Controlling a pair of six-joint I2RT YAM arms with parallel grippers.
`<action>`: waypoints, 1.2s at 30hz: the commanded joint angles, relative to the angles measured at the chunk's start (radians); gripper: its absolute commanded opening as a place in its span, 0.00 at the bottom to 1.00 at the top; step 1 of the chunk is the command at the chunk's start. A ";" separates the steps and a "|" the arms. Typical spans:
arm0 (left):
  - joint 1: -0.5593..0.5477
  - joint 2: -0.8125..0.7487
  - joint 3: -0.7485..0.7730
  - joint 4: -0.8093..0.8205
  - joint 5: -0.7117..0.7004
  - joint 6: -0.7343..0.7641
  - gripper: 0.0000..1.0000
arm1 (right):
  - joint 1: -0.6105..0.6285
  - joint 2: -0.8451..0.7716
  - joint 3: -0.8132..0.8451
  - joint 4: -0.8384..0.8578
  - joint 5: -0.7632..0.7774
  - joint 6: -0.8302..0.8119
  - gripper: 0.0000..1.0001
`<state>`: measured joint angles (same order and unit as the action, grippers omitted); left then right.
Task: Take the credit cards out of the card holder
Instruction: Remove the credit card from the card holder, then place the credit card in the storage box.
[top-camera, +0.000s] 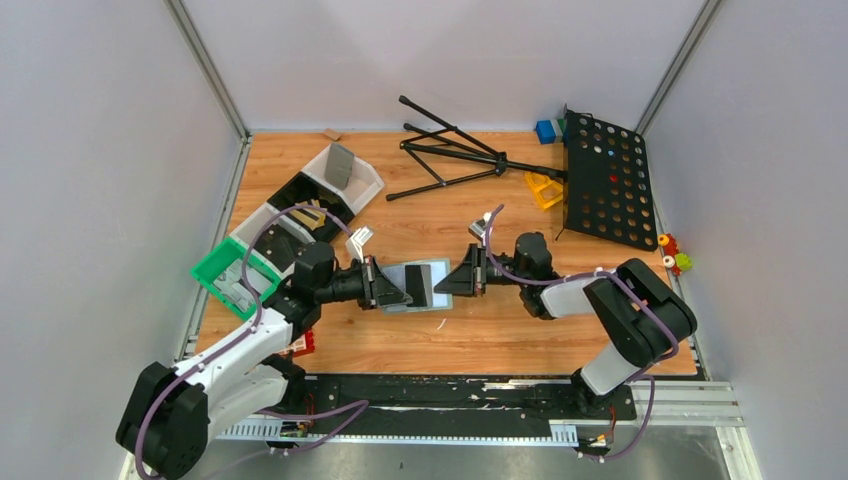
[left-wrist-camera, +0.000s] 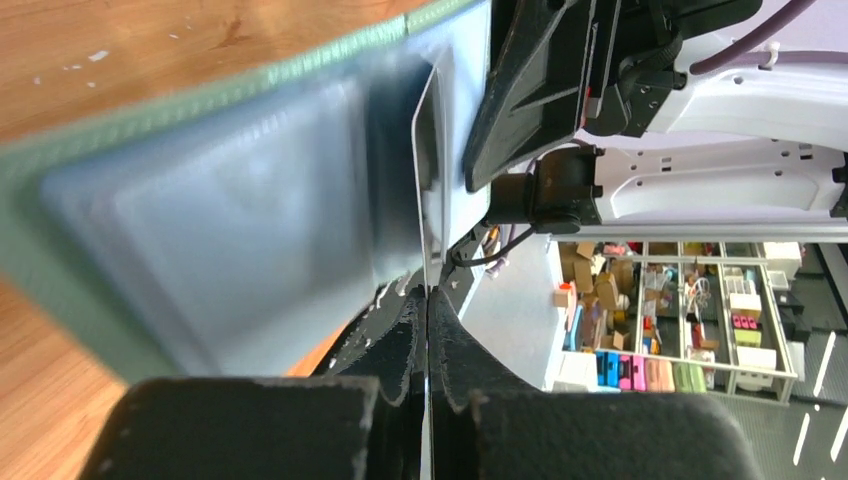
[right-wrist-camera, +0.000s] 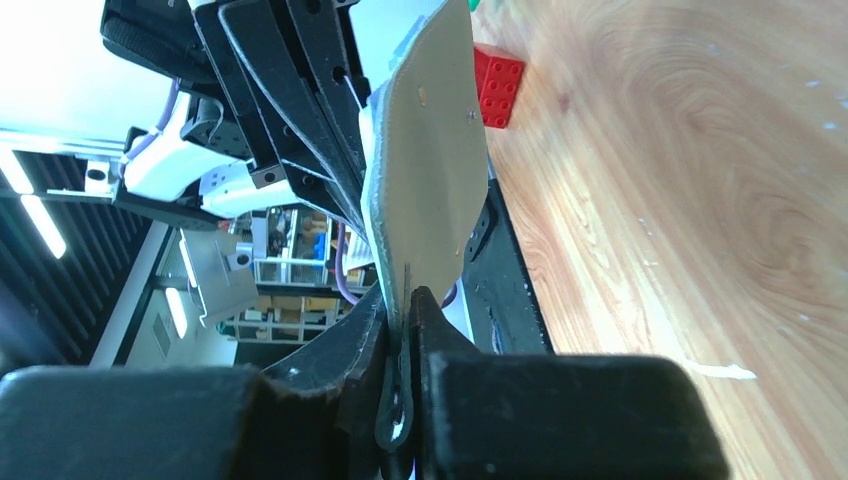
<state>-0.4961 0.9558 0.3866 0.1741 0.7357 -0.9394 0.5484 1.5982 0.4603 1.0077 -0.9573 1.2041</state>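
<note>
The grey-blue card holder (top-camera: 428, 302) hangs between both grippers above the middle of the wooden table. My left gripper (top-camera: 405, 285) meets it from the left. In the left wrist view its jaws (left-wrist-camera: 428, 305) are shut on a thin whitish credit card (left-wrist-camera: 430, 180), seen edge-on beside the holder's pale blue face (left-wrist-camera: 250, 220). My right gripper (top-camera: 447, 283) comes in from the right. In the right wrist view it (right-wrist-camera: 405, 300) is shut on the holder's folded edge, and the holder's flap (right-wrist-camera: 425, 170) stands up in front of the left arm's fingers (right-wrist-camera: 290, 90).
A green tray (top-camera: 232, 275) and white bins (top-camera: 345, 175) line the left side. At the back lie a black tripod (top-camera: 450, 155) and a black perforated board (top-camera: 608, 180). A red block (top-camera: 303, 343) sits by the left arm's base.
</note>
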 joint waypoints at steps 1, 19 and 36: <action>0.029 -0.025 0.019 -0.034 0.001 0.028 0.00 | -0.047 -0.034 -0.019 0.060 -0.019 0.005 0.06; 0.154 -0.048 0.293 -0.685 -0.640 0.275 0.00 | -0.143 -0.019 0.031 -0.340 0.020 -0.332 0.05; 0.466 0.142 0.431 -0.577 -0.853 0.283 0.00 | -0.178 -0.103 0.094 -0.701 0.089 -0.628 0.03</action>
<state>-0.0914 1.0729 0.7940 -0.5007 -0.1387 -0.6777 0.3767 1.5051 0.5358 0.2970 -0.8612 0.6281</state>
